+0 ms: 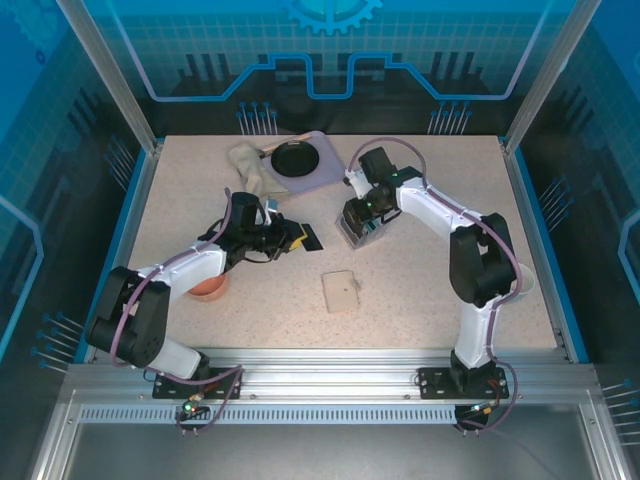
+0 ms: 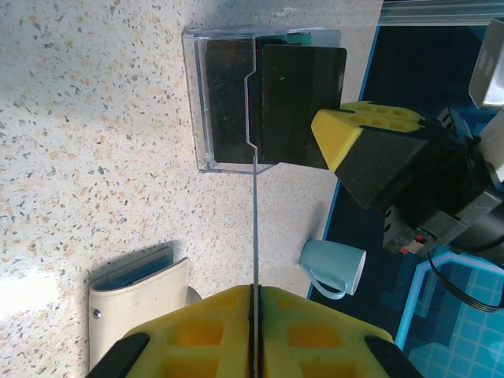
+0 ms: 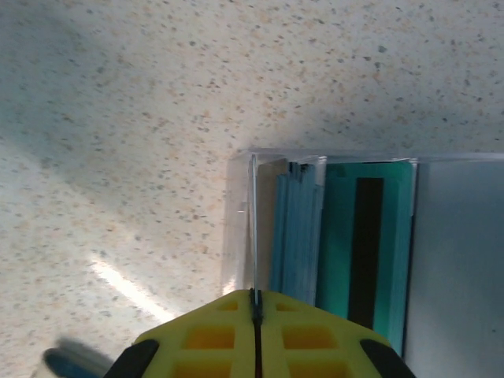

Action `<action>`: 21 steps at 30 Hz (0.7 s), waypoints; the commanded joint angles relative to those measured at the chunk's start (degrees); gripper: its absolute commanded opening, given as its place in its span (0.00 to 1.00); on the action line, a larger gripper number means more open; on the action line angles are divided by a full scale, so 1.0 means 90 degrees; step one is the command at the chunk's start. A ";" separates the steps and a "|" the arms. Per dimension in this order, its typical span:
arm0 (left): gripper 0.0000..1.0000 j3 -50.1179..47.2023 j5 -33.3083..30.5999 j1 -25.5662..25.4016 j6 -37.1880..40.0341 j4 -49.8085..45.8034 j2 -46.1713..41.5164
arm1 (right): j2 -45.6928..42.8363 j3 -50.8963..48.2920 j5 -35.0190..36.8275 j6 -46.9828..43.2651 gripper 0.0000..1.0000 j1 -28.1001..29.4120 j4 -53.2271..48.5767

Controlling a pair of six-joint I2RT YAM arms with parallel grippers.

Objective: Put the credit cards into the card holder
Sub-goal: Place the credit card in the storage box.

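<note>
Nearest to the arm bases, a small flat tan card holder [image 1: 341, 291] is seen lying tan side up on the speckled table [image 1: 430, 310], apart from both grippers. In the left wrist view, its snap edge and a blue lining are shown just beside the yellow fingers. To the left, a salmon-coloured round bowl [image 1: 210, 287] is partly covered by the left arm.

A little further, the left gripper [image 1: 294, 238] is held above the table. Its fingers are pressed together on a dark rectangular card [image 1: 311, 238], which is seen only as a thin line in the left wrist view.

Just beyond it, the right gripper [image 1: 360, 222] is lowered onto a clear plastic tray [image 2: 197, 102]. In this tray the teal, blue and dark credit cards [image 3: 366, 236] are stood upright. The right fingers are closed on one thin dark card [image 3: 253, 220], seen edge-on beside the end wall of the tray. In the left wrist view, part of the dark cards is hidden by the yellow and black finger of the right gripper. A light blue mug [image 2: 335, 268] is placed near the right edge of the table.

At the far side, a black round dish [image 1: 297, 158] is set on a lilac square plate [image 1: 325, 172]. A crumpled beige cloth [image 1: 247, 165] is touching that plate.
</note>
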 commanded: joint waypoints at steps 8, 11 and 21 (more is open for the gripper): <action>0.11 0.0118 0.0106 0.0037 0.0204 -0.0019 -0.0130 | 0.0393 0.0341 0.0363 -0.0167 0.13 0.0162 -0.0387; 0.11 0.0141 0.0170 0.0037 0.0214 0.0059 -0.0115 | 0.0302 0.0316 0.0325 -0.0106 0.20 0.0184 -0.0488; 0.12 0.0130 0.0638 -0.0217 0.0251 0.1029 -0.0212 | -0.1415 -0.0562 -0.1214 0.1289 0.40 -0.0227 -0.0092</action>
